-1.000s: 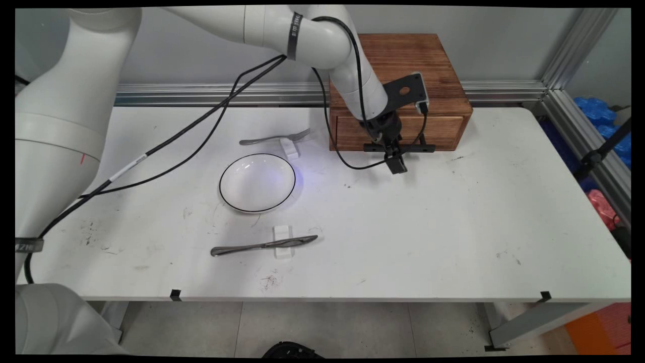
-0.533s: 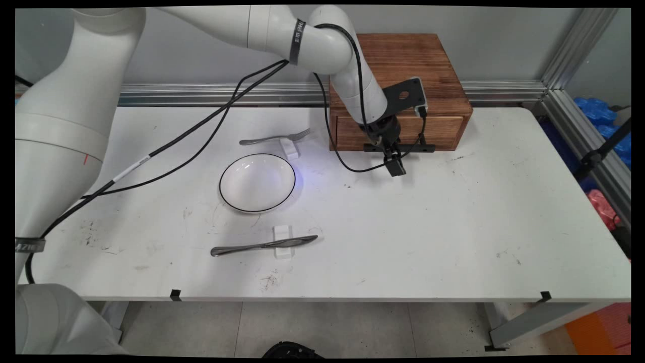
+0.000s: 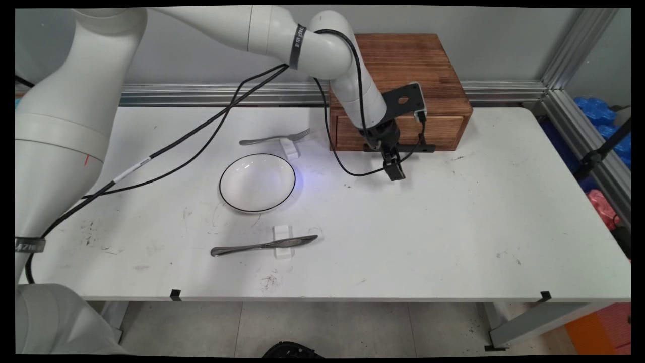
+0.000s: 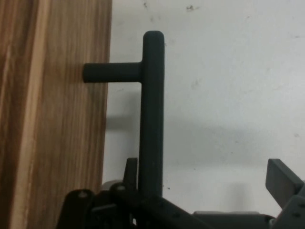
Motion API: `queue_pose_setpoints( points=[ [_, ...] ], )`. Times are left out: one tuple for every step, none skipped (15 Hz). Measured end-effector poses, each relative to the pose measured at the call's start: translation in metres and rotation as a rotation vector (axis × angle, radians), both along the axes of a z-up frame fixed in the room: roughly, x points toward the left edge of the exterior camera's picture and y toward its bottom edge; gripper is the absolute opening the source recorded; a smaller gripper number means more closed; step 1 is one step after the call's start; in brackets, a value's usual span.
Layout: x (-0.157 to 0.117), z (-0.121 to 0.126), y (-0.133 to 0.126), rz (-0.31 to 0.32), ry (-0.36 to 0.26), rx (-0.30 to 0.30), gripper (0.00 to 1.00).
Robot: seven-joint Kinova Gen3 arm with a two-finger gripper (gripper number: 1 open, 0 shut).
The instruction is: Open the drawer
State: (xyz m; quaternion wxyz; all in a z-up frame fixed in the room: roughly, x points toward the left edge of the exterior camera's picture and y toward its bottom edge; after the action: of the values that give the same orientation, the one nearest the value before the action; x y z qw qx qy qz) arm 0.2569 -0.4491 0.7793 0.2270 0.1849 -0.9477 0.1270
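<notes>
Currently the hand (image 3: 394,170) is positioned at the black handle (image 4: 151,114) of the wooden drawer box (image 3: 403,65) on the table (image 3: 453,227). Its fingers are spread wide: one finger (image 4: 283,181) stands clear of the bar, which lies between them.

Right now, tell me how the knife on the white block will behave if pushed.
The knife looks like metal, so probably stiff. Propped across the white block, it would likely pivot or slip off. Its shiny handle may be slippery.
</notes>
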Motion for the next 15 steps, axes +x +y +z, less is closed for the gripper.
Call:
queue_pose_setpoints(
  points=[
    [0.000, 0.000, 0.001, 0.000, 0.001, 0.002, 1.00],
    [-0.001, -0.001, 0.002, 0.000, 0.001, 0.003, 1.00],
    [-0.001, -0.001, 0.003, -0.001, 0.002, 0.005, 1.00],
    [-0.002, -0.001, 0.004, -0.001, 0.003, 0.008, 1.00],
    [-0.002, -0.001, 0.005, -0.001, 0.004, 0.010, 1.00],
    [-0.003, -0.001, 0.007, -0.001, 0.005, 0.012, 1.00],
    [-0.003, -0.001, 0.008, -0.001, 0.006, 0.014, 1.00],
    [-0.004, 0.000, 0.009, -0.001, 0.007, 0.016, 1.00],
    [-0.005, 0.000, 0.011, -0.001, 0.009, 0.019, 1.00],
    [-0.006, 0.000, 0.013, -0.002, 0.010, 0.022, 1.00],
    [-0.007, 0.001, 0.015, -0.002, 0.011, 0.025, 1.00],
    [-0.008, 0.001, 0.017, -0.003, 0.013, 0.027, 1.00],
    [-0.009, 0.001, 0.019, -0.003, 0.014, 0.030, 1.00],
    [-0.010, 0.002, 0.021, -0.003, 0.015, 0.033, 1.00],
    [-0.011, 0.003, 0.023, -0.003, 0.015, 0.036, 1.00]
  ],
)
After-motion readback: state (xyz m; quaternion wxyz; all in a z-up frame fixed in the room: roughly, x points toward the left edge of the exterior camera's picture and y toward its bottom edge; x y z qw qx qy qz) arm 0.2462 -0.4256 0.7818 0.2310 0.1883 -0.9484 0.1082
